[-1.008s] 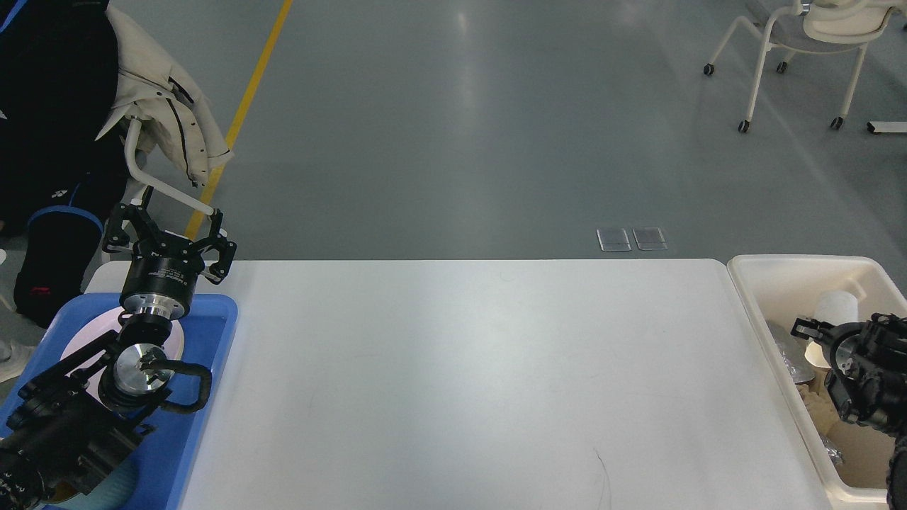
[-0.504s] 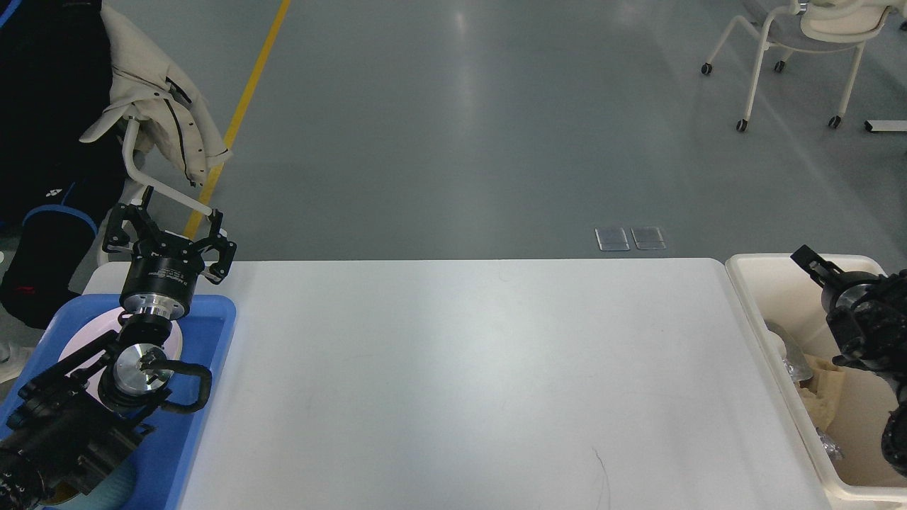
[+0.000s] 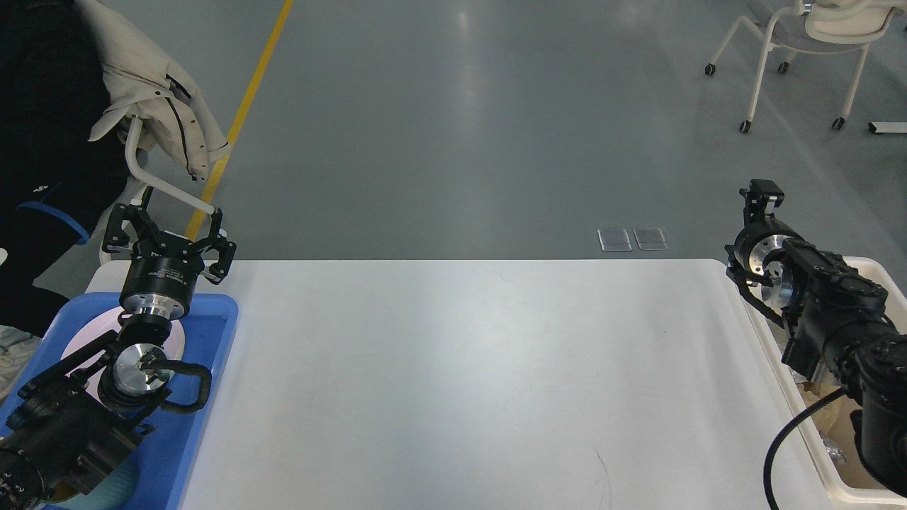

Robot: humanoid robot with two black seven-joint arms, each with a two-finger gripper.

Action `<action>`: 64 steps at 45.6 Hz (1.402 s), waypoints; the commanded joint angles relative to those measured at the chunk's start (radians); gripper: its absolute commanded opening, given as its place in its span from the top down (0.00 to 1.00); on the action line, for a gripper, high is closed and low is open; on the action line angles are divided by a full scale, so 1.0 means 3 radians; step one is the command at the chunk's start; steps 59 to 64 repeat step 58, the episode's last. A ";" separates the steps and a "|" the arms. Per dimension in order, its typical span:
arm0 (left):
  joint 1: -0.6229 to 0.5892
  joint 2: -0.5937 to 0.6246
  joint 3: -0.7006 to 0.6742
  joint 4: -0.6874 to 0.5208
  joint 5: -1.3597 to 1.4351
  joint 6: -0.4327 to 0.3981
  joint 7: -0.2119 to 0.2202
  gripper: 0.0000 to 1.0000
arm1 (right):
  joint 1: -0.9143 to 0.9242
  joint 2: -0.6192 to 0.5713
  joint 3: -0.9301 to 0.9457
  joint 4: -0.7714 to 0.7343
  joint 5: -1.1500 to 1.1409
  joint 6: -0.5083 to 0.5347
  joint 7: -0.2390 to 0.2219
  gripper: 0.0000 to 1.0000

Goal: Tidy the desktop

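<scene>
Desktop [image 3: 460,368] white, left pincer [image 3: 168,237] spread wide over blue tray [image 3: 205,354]; right pincer [image 3: 751,248] state unclear

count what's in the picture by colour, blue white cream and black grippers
blue: 1, the tray
white: 2, the desktop and the plate in the tray
cream: 1, the bin
black: 2, the left gripper and the right gripper
total: 6

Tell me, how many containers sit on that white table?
2: a blue tray on the desktop's left end, a cream bin at its right end, partly hidden by the arm.
</scene>
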 commanded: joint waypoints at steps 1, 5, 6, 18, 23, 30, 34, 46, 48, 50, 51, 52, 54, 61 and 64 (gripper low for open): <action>0.0000 0.0002 0.0000 0.0000 0.0000 0.0000 0.0000 0.03 | 0.0126 -0.0031 0.0532 0.0178 0.0004 0.0104 0.0188 0.00; 0.0000 -0.0003 0.0000 0.0000 0.0000 0.0000 0.0000 0.03 | 0.0178 -0.0113 0.0665 0.0260 0.0004 0.0364 0.0444 0.00; 0.0000 -0.0003 0.0000 0.0000 0.0000 0.0000 0.0000 0.03 | 0.0183 -0.0139 0.0670 0.0301 0.0004 0.0446 0.0515 0.00; 0.0000 0.0002 0.0000 0.0000 0.0000 0.0000 0.0000 0.03 | 0.0009 -0.0451 0.1345 0.1180 -0.0017 0.0595 0.0741 0.00; -0.0005 0.0002 0.0000 0.0000 0.0000 0.0000 0.0000 0.03 | -0.0103 -0.0374 0.1473 0.1313 -0.0093 0.0590 0.0935 0.00; 0.0000 0.0002 0.0000 0.0000 0.0000 0.0000 0.0000 0.03 | -0.0333 -0.0037 0.1468 0.1319 -0.0660 0.0340 0.1334 0.00; 0.0000 0.0002 0.0000 0.0000 0.0000 0.0000 0.0000 0.03 | -0.0410 0.0040 0.1489 0.1319 -0.0891 0.0171 0.1569 0.00; 0.0000 0.0002 0.0000 0.0000 0.0000 0.0000 0.0000 0.03 | -0.0635 0.0168 0.1509 0.1319 -0.0901 0.0114 0.1774 0.00; 0.0000 0.0002 0.0000 0.0000 0.0000 0.0000 0.0000 0.03 | -0.0656 0.0183 0.1509 0.1319 -0.0901 0.0109 0.1774 0.00; -0.0005 0.0002 0.0000 0.0000 0.0000 0.0000 0.0000 0.03 | -0.0681 0.0193 0.1524 0.1319 -0.0901 0.0104 0.1779 0.00; 0.0000 0.0002 0.0000 0.0000 0.0000 0.0000 0.0000 0.03 | -0.0692 0.0199 0.1540 0.1319 -0.0901 0.0104 0.1784 0.00; 0.0000 0.0002 0.0000 0.0000 0.0000 0.0000 0.0000 0.03 | -0.0697 0.0209 0.1570 0.1319 -0.0901 0.0099 0.1799 0.00; 0.0000 0.0002 0.0000 0.0000 0.0000 0.0000 0.0000 0.03 | -0.0697 0.0209 0.1601 0.1319 -0.0901 0.0099 0.1800 0.00; 0.0000 0.0002 0.0000 0.0000 0.0000 0.0000 0.0000 0.03 | -0.0697 0.0209 0.1611 0.1319 -0.0901 0.0099 0.1800 0.00; 0.0000 0.0002 0.0000 0.0000 0.0000 0.0000 0.0000 0.03 | -0.0697 0.0209 0.1611 0.1319 -0.0901 0.0099 0.1800 0.00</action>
